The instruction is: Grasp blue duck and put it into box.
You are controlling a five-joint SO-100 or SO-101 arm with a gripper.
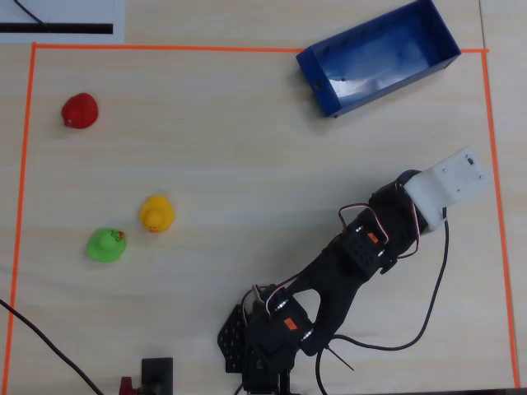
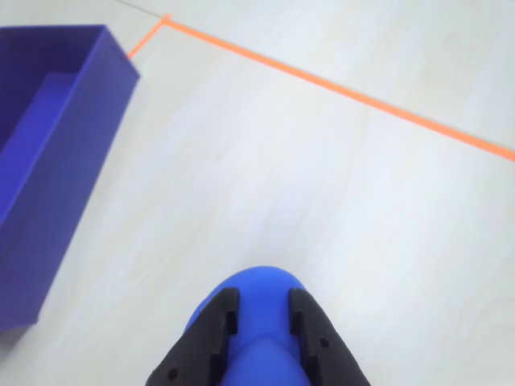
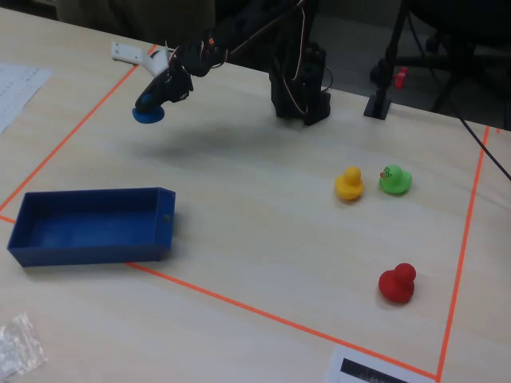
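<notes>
Gripper (image 2: 259, 310) is clenched on the blue duck (image 2: 256, 291), its two black fingers (image 2: 216, 322) pressed against the duck's sides in the wrist view. In the fixed view the duck (image 3: 148, 114) hangs clear of the table with a shadow beneath it, so it appears to be lifted and in transit.

What the drop turns on, as I judge it, is where the box (image 3: 88, 251) lies from the gripper. In the wrist view the box (image 2: 48, 193) sits to the left and ahead, well apart from the duck, with its long axis running away from the camera. In the fixed view it lies below the gripper in the picture, nearer the camera, with its long side running left to right.

The overhead view shows the box (image 1: 436, 62) up and to the left of the white wrist housing (image 1: 451, 185), and it shows that the box is empty. That housing hides the duck there. The wrist view shows the grip itself.
</notes>
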